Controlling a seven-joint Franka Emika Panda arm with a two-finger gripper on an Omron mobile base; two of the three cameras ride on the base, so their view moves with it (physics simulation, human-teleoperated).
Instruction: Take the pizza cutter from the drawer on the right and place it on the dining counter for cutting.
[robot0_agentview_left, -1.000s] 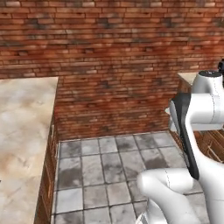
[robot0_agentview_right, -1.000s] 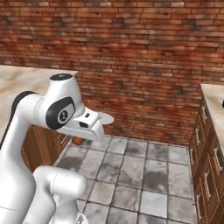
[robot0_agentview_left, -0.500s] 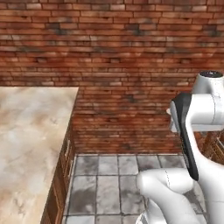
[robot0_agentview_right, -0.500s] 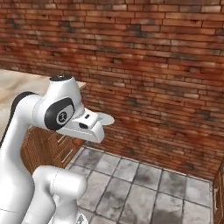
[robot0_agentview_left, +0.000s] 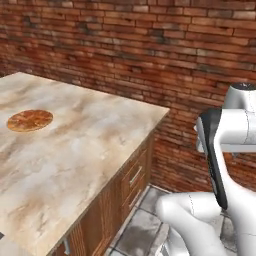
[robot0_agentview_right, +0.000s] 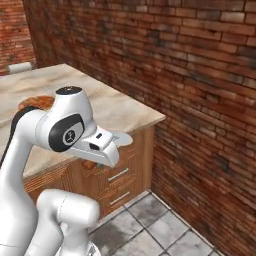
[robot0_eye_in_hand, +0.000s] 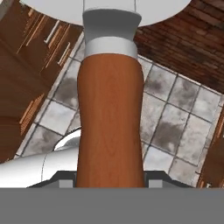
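Flat, even render lighting all round, nothing harsh.

We get soft diffuse light with no clear source; the brick wall darkens a bit toward the top, and the dining counter top looks bright with no glare. Shadows are faint under its overhang. Textures are a little soft and blocky; in the hand view the pizza cutter handle looms huge and slightly smeared.

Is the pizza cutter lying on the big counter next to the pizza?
No, the pizza sits alone on the dining counter.
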